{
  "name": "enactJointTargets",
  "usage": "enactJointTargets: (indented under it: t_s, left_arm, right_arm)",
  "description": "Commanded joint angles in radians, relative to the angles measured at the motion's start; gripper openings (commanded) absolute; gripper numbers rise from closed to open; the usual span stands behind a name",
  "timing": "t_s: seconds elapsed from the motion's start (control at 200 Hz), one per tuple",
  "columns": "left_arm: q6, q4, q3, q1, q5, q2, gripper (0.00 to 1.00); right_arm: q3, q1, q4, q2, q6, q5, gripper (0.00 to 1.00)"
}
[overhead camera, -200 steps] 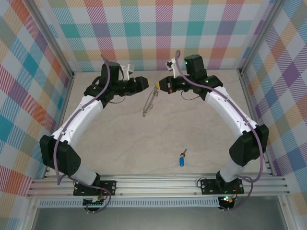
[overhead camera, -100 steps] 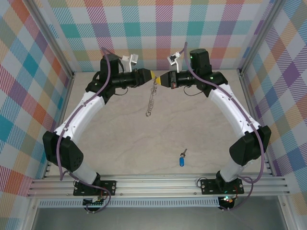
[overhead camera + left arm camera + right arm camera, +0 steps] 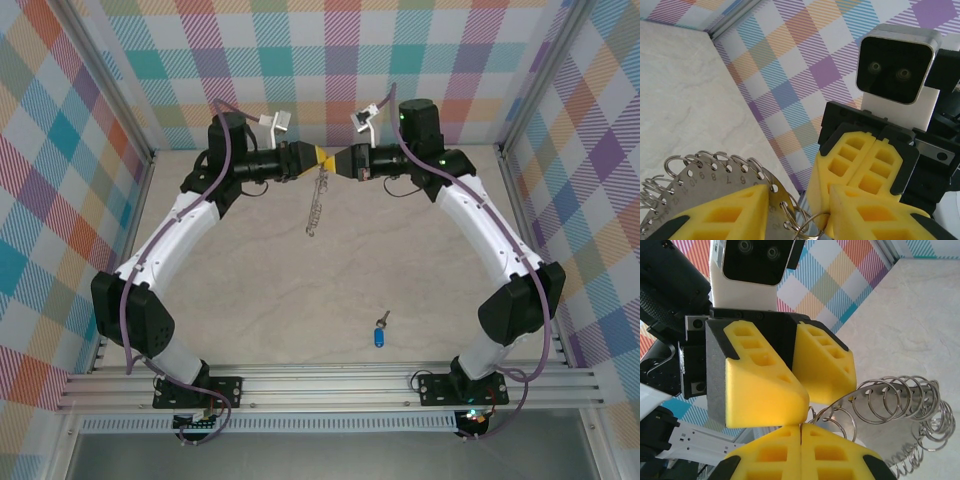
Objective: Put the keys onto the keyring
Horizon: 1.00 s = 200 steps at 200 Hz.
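Both arms reach forward and bend inward, wrists level, facing each other. The left tool (image 3: 318, 158) meets the right tool (image 3: 338, 161) almost tip to tip. The left fingers (image 3: 765, 385) stand slightly parted; the right fingers (image 3: 850, 165) are pressed together.

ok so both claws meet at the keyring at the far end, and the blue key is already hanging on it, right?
Not quite. The blue key isn't on the keyring: it lies on the table near the front, well apart from it, as the top external view shows. The rest holds: the left claw and right claw do meet at the keyring at the far end.
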Motion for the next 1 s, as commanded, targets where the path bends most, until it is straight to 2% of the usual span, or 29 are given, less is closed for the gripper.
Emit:
enactJointTargets:
  t_s: [0.0, 0.215, 0.35, 0.665, 0.885, 0.995]
  left_arm:
    - [-0.007, 0.032, -0.024, 0.005, 0.052, -0.038, 0.36]
    - [-0.009, 0.039, -0.033, 0.001, 0.067, -0.045, 0.25]
    - [-0.008, 0.037, -0.031, -0.004, 0.085, -0.043, 0.23]
    - [-0.003, 0.032, -0.048, -0.007, 0.104, -0.058, 0.32]
    - [-0.003, 0.029, -0.061, -0.007, 0.108, -0.068, 0.34]
    - [0.002, 0.022, -0.065, -0.007, 0.104, -0.072, 0.4]
  right_arm:
    - [-0.006, -0.009, 0.081, -0.003, 0.031, -0.047, 0.0]
    - [-0.015, -0.009, 0.091, -0.002, 0.039, -0.05, 0.0]
    - [-0.025, -0.009, 0.094, -0.004, 0.041, -0.045, 0.0]
    - [-0.04, -0.014, 0.101, -0.003, 0.043, -0.044, 0.0]
    - [-0.045, -0.015, 0.106, 0.001, 0.045, -0.044, 0.0]
    - [-0.05, -0.016, 0.111, 0.001, 0.048, -0.046, 0.0]
